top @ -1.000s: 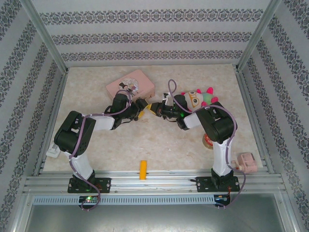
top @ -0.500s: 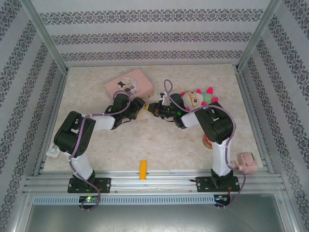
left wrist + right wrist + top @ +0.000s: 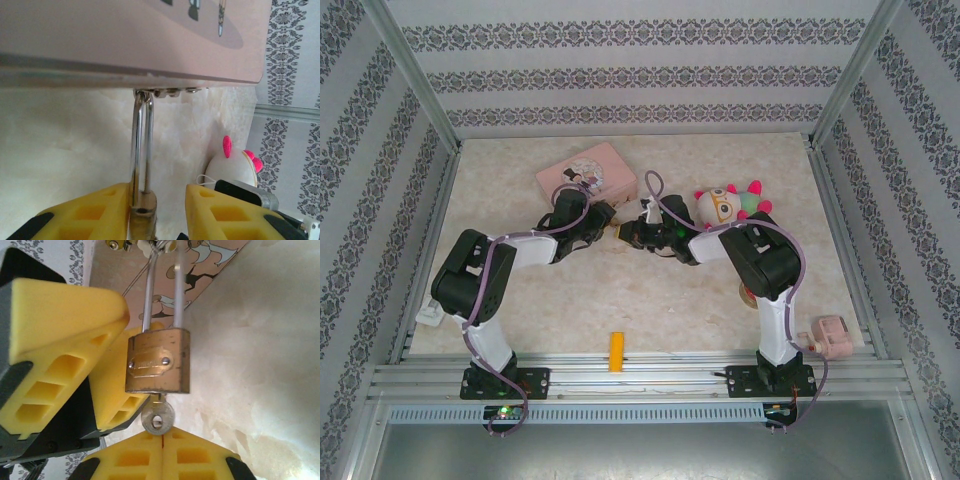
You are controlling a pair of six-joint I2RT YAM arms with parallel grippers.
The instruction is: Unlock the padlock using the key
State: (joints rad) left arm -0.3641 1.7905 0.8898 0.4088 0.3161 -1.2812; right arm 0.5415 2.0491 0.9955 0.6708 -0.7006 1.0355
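The brass padlock (image 3: 157, 360) hangs by its silver shackle (image 3: 141, 145) from the latch of the pink tin (image 3: 587, 170). The key (image 3: 157, 419) sits in its keyhole, its round head sticking out below. My right gripper (image 3: 162, 437) is shut, its tips meeting just under the key head with nothing between them. My left gripper (image 3: 157, 200) stands open round the padlock body: the left finger (image 3: 100, 210) touches it, while the right finger (image 3: 220, 210) is a gap away. In the top view both grippers meet in front of the tin, the left (image 3: 605, 218) and the right (image 3: 626, 232).
A white plush toy (image 3: 725, 203) with pink spikes lies right of the grippers. A yellow-orange block (image 3: 616, 351) rests near the front rail. A pink object (image 3: 832, 333) sits at the front right, and a round item (image 3: 750, 292) is beside the right arm. Striped walls enclose the table.
Both grippers have shifted slightly left, the left one also back toward the pink tin and the right one forward. The left gripper's jaws have narrowed round the padlock. The right gripper has stayed shut.
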